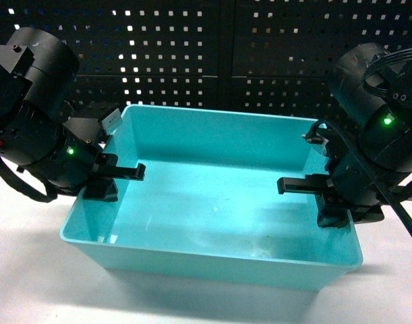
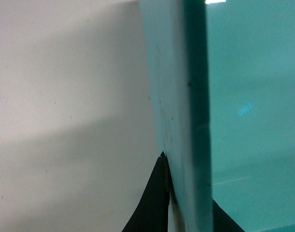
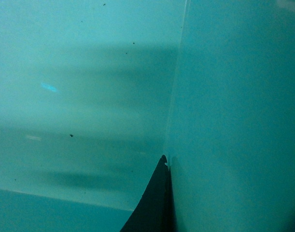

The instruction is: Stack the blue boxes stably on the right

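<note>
Smooth turquoise tub [image 1: 212, 202], tapered walls, rounded corners

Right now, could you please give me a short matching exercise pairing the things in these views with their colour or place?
Things:
1. blue box
2. left gripper
3. right gripper
4. pegboard

Descriptions:
A. black, perforated, behind the table
B. clamped on the tub's right wall
C. light turquoise, empty
D. clamped on the tub's left wall

Pairs: 1-C, 2-D, 3-B, 4-A

Blue box [image 1: 212, 202] in both wrist views, edges cut off. Right gripper [image 1: 327, 202] outer finger hidden behind box wall. Arms cut off at head view sides.
</note>
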### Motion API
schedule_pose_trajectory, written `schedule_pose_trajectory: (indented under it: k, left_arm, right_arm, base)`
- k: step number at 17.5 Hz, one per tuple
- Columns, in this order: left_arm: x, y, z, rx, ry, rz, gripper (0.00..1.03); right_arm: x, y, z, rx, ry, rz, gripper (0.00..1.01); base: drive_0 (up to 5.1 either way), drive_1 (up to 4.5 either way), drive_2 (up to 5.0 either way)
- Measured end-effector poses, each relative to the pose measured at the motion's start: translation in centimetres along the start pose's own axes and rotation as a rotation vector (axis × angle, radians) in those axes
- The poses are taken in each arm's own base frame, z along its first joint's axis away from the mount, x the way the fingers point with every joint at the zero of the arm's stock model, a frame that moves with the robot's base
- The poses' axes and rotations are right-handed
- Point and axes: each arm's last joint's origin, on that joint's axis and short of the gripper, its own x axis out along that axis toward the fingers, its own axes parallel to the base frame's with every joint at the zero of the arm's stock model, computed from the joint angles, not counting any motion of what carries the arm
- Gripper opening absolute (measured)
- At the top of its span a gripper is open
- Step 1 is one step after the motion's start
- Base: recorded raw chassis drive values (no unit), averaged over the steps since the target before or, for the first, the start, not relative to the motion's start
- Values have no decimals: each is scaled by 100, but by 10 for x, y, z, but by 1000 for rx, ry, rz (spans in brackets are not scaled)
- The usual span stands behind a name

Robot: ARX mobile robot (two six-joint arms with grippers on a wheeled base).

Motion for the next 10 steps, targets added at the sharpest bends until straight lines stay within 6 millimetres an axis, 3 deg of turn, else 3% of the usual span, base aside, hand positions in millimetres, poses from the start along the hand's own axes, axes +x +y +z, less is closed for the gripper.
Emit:
schedule_pose_trajectory:
  k: [3,5,6,9,10]
  left_arm:
    - [1,0,0,7,-13,-1,2]
    - [-5,-1,-3,-49,123,-36,2]
    - [-13,3,3,-117,191,-59,2]
    - [-45,12,32,-209,226,-102,2]
    - [-55,11,35,-217,244,-111,2]
  right_arm:
    - [0,0,-1,2,6,-1,2]
    - [-8,1,-3,60,99,15,2]
    - [-21,2,2,102,125,24,2]
    - [-85,6,33,125,10,49,2]
    - [-95,6,35,126,6,50,2]
  base:
    - [0,0,0]
    - [0,0,0]
    - [0,0,0]
    - [0,0,0]
    - [0,0,0]
